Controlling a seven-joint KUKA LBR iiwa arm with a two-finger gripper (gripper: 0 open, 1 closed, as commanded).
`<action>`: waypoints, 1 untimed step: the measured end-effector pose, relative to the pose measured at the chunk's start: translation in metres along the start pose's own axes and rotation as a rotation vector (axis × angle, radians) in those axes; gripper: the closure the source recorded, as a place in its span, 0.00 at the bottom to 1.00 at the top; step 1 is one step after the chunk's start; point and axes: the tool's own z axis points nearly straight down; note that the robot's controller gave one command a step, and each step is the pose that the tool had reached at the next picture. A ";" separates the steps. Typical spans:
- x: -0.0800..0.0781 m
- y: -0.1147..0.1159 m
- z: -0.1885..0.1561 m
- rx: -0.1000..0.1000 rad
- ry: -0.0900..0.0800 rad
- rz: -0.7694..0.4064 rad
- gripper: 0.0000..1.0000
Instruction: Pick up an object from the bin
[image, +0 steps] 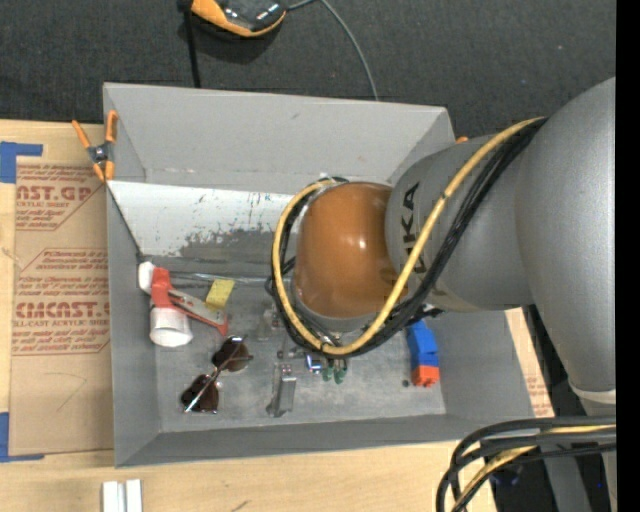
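My gripper (281, 392) reaches down near the bin's front wall, mostly hidden under the arm's orange cover. Just to its left lie brown-lensed sunglasses (216, 375), slanting across the floor and apart from the gripper. Further left, a white tube with a red cap (163, 312) rests near the left wall, with a thin red stick-like thing (200, 313) beside it. A small yellow block (219, 291) sits above the stick. On the right side of the floor lies a blue piece with an orange end (423, 355).
The arm and its orange cover with looped cables hang over the middle and right of the bin, hiding the floor beneath them. A metal bracket and other small parts lie between the sunglasses and the blue piece, and bare grey floor shows along the back wall.
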 end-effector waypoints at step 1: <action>-0.002 0.000 -0.004 -0.001 -0.007 0.002 0.00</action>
